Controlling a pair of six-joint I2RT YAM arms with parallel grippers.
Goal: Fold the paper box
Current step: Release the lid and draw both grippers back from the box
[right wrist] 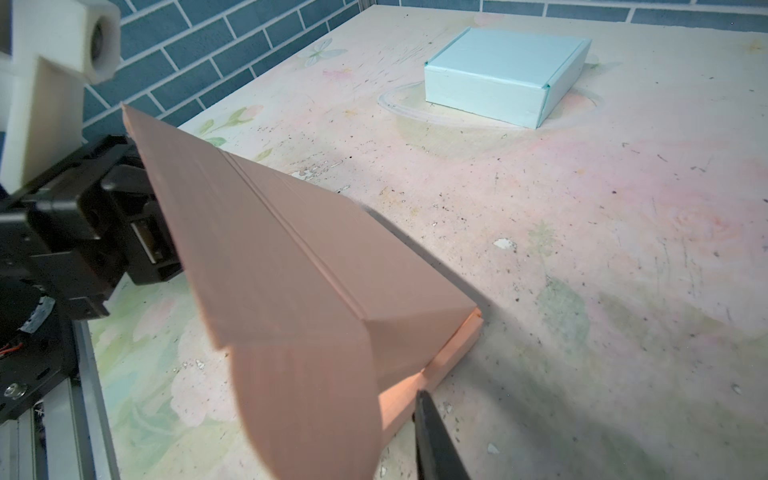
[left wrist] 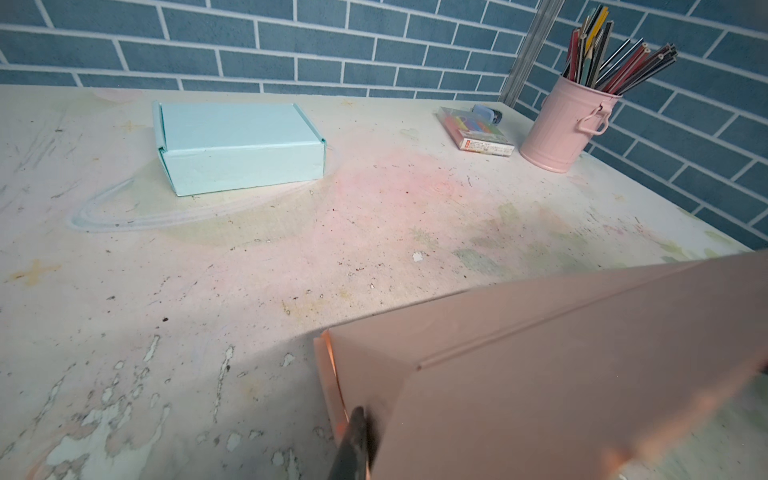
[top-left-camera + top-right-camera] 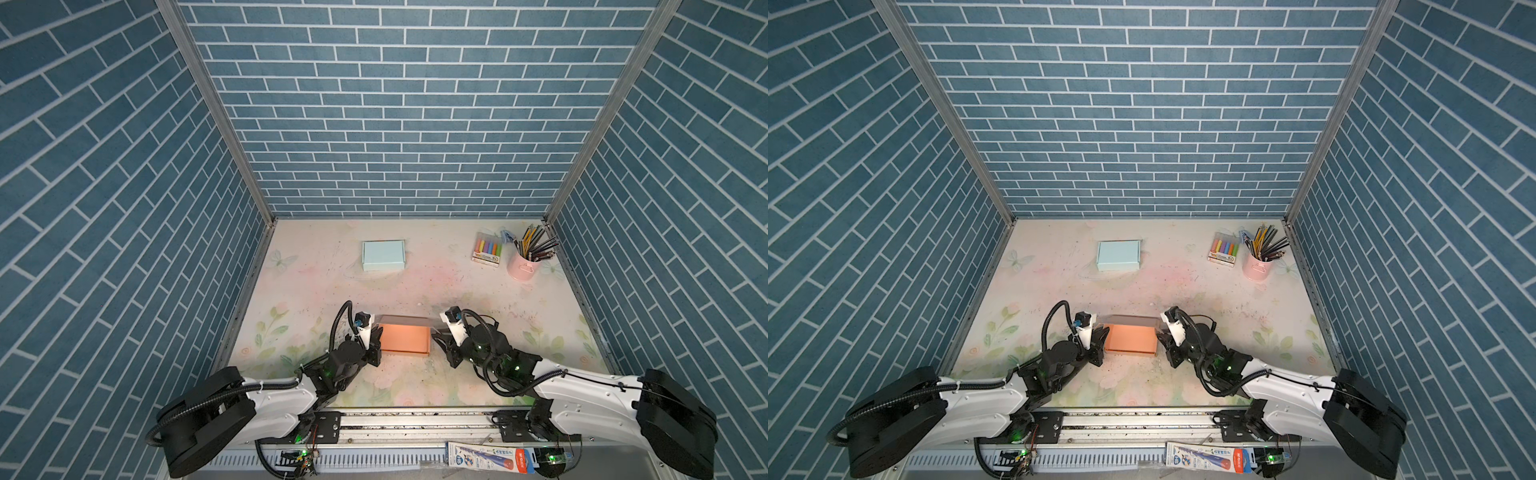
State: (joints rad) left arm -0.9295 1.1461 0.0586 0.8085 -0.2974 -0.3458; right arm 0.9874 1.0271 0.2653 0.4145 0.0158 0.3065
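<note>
**Operator:** Where is the box?

**Spotter:** Your orange paper box (image 3: 405, 340) sits on the worktop (image 3: 440, 286) near the front edge, between your two arms. Both top views show it there. Its base lies flat, and the lid (image 1: 266, 232) is raised at a slant over it, not closed down.

**Operator:** And my left tool?

**Spotter:** Your left tool (image 3: 376, 337) is right at the box's left end. The left wrist view shows only one dark finger (image 2: 353, 440), blurred, just beside the edge of that end. The jaws stand nearly shut, but you cannot tell from any view whether they pinch any card.

**Operator:** The right one?

**Spotter:** Your right tool (image 3: 435, 337) is at the box's right end. The right wrist view shows one dark finger (image 1: 434, 436) just beside the low end wall, below the rounded side flap (image 1: 307, 399) that hangs off the lid. I cannot say whether it touches the wall. Its jaws stand a little open.

**Operator:** What else is on the worktop?

**Spotter:** A closed light blue box (image 3: 383, 255) lies towards the back, well apart from yours. In the back right corner you have a pink cup (image 3: 521, 266) full of pencils (image 3: 538, 245). A pack of coloured chalks (image 3: 487, 249) lies just beside it.
</note>
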